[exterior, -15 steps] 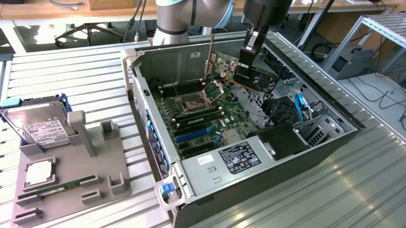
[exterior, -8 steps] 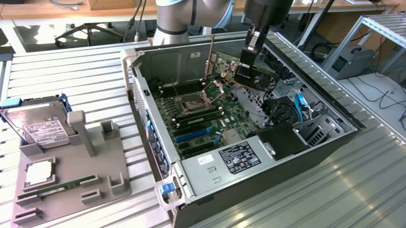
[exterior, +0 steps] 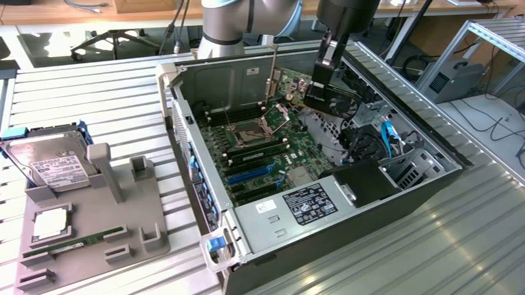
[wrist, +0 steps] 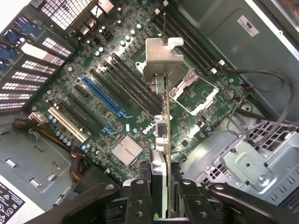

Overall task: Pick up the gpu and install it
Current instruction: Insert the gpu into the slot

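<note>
The gpu (exterior: 321,98) hangs over the open computer case (exterior: 410,184), its pale bracket (exterior: 273,77) pointing toward the case's rear wall. My gripper (exterior: 326,70) is shut on the card from above. In the wrist view the gpu (wrist: 164,121) runs edge-on away from my gripper (wrist: 164,193), clamped between the two black fingers (wrist: 140,196), with the metal bracket (wrist: 161,58) at its far end. It is held above the green motherboard (wrist: 140,116), clear of the expansion slots, among them a blue slot (wrist: 100,95).
On the exterior view's left, a grey holder tray (exterior: 123,227) carries a silver hard drive (exterior: 49,163), a CPU chip (exterior: 49,224) and a green memory stick (exterior: 70,246). Black and blue cables (exterior: 385,138) and a drive cage lie inside the case beside the board.
</note>
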`<state>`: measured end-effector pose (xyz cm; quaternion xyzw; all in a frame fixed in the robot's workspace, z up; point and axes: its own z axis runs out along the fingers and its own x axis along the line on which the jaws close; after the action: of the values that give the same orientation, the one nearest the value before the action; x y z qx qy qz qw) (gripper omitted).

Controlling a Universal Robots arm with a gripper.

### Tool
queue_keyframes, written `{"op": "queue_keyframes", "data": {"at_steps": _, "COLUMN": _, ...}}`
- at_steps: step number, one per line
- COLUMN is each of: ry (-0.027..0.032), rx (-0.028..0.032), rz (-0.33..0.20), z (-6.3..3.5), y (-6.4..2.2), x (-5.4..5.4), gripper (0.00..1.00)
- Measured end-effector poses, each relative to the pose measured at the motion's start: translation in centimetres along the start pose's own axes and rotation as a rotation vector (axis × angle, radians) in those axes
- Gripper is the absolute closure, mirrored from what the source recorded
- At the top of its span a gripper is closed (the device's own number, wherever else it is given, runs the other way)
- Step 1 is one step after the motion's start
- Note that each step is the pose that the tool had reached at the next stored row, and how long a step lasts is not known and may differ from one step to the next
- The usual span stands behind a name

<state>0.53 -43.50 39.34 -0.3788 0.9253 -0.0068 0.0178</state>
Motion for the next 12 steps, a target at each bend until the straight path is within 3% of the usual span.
{"op": "queue_keyframes", "data": {"at_steps": 12, "ry": -0.0010, "rx": -0.0010, "rz": -0.037, "z": 0.01, "y": -0.22, "x": -0.23, "gripper": 0.73}}
